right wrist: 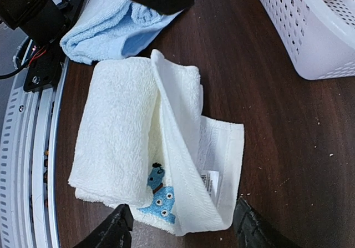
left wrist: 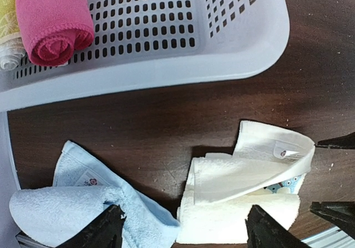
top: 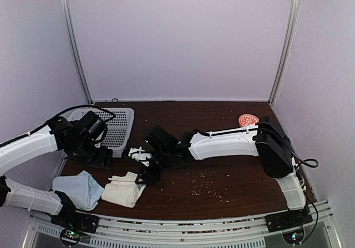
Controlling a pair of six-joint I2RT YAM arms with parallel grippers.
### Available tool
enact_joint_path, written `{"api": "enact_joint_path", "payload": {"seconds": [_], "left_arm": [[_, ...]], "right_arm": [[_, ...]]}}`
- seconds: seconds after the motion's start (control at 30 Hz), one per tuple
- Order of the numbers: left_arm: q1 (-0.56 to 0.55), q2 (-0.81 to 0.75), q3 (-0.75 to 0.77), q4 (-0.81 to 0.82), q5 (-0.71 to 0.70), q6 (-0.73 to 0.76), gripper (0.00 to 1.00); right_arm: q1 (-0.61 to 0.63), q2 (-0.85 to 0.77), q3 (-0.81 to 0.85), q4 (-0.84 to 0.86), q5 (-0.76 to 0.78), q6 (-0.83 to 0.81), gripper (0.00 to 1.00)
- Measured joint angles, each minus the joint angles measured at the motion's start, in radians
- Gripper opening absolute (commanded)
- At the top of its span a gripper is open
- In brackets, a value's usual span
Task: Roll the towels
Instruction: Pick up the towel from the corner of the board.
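The cream-white towel (right wrist: 127,142) lies on the dark wooden bench (left wrist: 138,131) in front of the white perforated basket (left wrist: 166,73), off its right corner. It is loosely folded, not rolled: a top layer is turned back, showing a sewn label and a small blue embroidered figure (right wrist: 158,195). The pale blue towel (right wrist: 105,29) sits in a crumpled heap in front of the basket's left half, right beside the cream one, their edges about meeting.

The right gripper (right wrist: 180,223) hangs over the right end of the cream towel. Its fingers are spread wide on either side of that end and clasp nothing. The left gripper (left wrist: 183,217) hovers between the basket and the two towels, its fingers also wide apart and empty.

Inside the basket a pink rolled cloth (left wrist: 52,20) lies against a yellow cloth (left wrist: 6,9). Pale crumbs (top: 202,188) are scattered on the bench well to the right of the basket.
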Motion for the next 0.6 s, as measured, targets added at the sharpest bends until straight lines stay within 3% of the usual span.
{"api": "enact_joint_path", "payload": {"seconds": [0.07, 0.23, 0.37, 0.47, 0.6], "left_arm": [[0.0, 0.005, -0.011, 0.008, 0.001, 0.001, 0.74], [0.0, 0.015, -0.04, 0.033, 0.008, 0.003, 0.66], [0.0, 0.019, -0.044, 0.051, 0.016, 0.004, 0.65], [0.0, 0.019, -0.044, 0.057, 0.018, 0.005, 0.64], [0.0, 0.019, -0.044, 0.061, 0.018, 0.006, 0.64]], "right_arm": [[0.0, 0.002, 0.004, 0.013, 0.012, 0.0, 0.6], [0.0, 0.033, 0.033, 0.022, 0.03, -0.003, 0.37], [0.0, 0.068, 0.057, 0.006, 0.032, -0.017, 0.37], [0.0, 0.08, 0.066, -0.013, 0.033, -0.034, 0.16], [0.0, 0.084, 0.086, -0.032, 0.039, -0.042, 0.0]]}}
